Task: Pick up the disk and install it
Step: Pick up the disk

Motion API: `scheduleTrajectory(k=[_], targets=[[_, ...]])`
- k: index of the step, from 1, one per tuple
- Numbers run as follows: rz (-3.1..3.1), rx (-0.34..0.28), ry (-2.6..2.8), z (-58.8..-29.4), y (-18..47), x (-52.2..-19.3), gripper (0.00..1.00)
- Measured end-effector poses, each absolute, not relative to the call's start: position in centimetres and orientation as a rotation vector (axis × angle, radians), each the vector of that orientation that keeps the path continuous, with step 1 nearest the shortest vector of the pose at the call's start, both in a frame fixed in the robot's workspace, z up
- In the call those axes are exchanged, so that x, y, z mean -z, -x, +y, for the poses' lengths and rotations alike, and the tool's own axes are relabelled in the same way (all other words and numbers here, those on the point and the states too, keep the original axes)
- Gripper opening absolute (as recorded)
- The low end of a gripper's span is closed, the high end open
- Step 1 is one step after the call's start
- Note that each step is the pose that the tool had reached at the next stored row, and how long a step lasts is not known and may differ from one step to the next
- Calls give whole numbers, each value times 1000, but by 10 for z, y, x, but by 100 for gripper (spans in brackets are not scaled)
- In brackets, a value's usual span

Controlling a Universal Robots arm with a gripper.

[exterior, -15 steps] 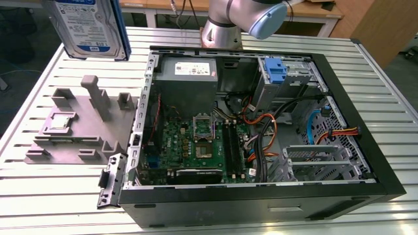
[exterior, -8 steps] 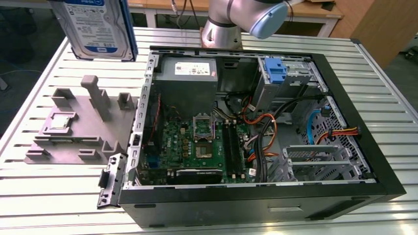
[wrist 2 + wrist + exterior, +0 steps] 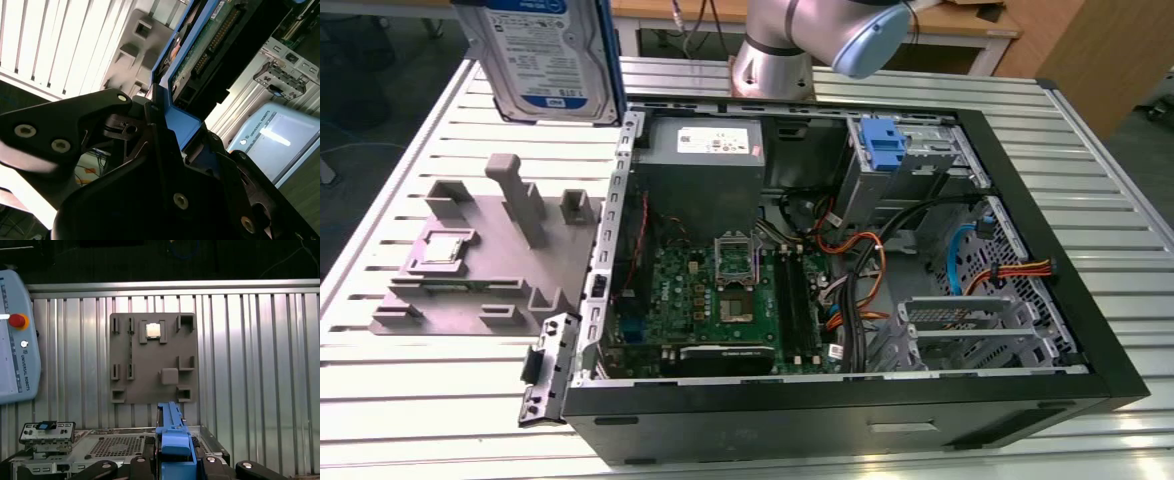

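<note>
You're holding the disk (image 3: 544,55) with the gripper (image 3: 162,112) clenched on its blue carrier edge. The disk is hanging upright, long axis vertical, at the exterior view's upper left. The open case (image 3: 854,410) is lying to its lower right.

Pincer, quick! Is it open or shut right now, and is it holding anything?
The pincer is shut on the disk, gripping it by its blue carrier.
</note>
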State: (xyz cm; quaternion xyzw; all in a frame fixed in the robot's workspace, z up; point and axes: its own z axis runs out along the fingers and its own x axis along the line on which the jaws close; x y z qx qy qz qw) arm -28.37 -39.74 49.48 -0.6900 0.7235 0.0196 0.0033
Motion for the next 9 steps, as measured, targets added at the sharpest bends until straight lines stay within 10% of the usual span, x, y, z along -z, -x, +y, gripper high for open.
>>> scheduleTrajectory(k=[9], targets=[[2268,-61,2163,-397,258,-495,37]])
